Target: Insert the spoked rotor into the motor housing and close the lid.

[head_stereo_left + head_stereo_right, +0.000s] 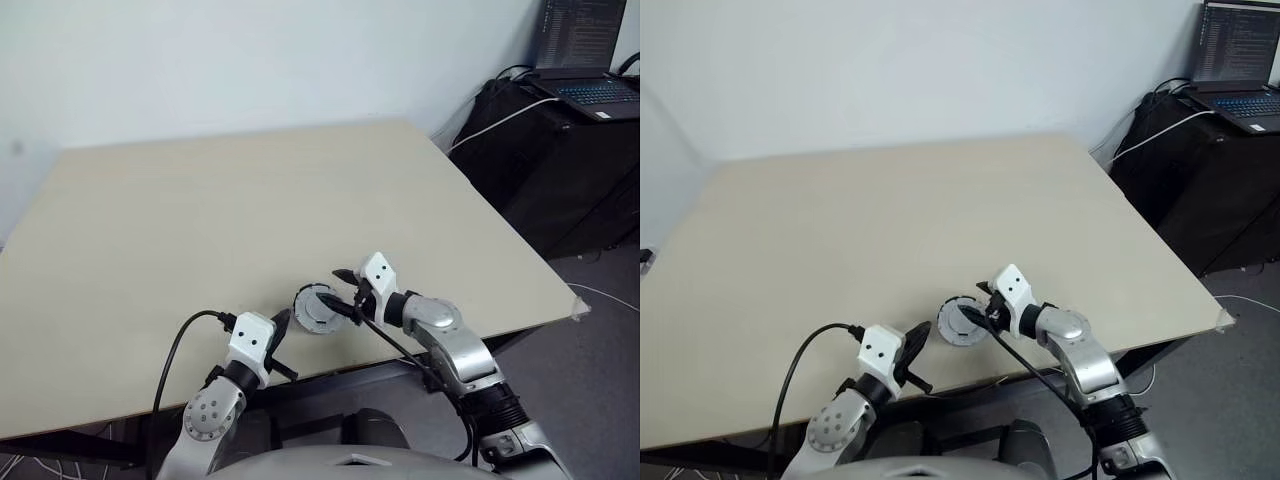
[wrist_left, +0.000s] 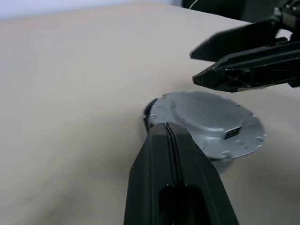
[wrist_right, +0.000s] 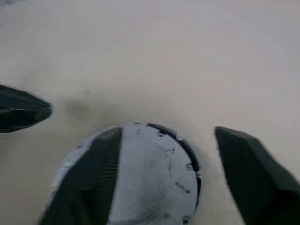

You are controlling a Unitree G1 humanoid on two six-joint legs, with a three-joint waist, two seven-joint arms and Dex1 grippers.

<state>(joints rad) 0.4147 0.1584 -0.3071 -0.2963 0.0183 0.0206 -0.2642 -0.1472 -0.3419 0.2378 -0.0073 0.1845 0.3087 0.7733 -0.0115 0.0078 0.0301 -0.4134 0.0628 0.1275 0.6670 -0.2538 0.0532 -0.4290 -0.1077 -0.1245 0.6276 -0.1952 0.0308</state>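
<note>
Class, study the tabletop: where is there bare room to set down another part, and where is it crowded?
The beige wooden table is bare from the far edge by the white wall down toward the near edge. It is crowded only at the near edge, where the flat silver-grey lid sits between the left pincer and right pincer.

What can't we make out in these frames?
- Spoked rotor: hidden, the lid covers the motor housing.
- Lid fully seated or not: the left hand blocks its near edge in the left wrist view; too small in the head views.
- Lid's near rim: one finger of the open right hand hides it in the right wrist view.
</note>
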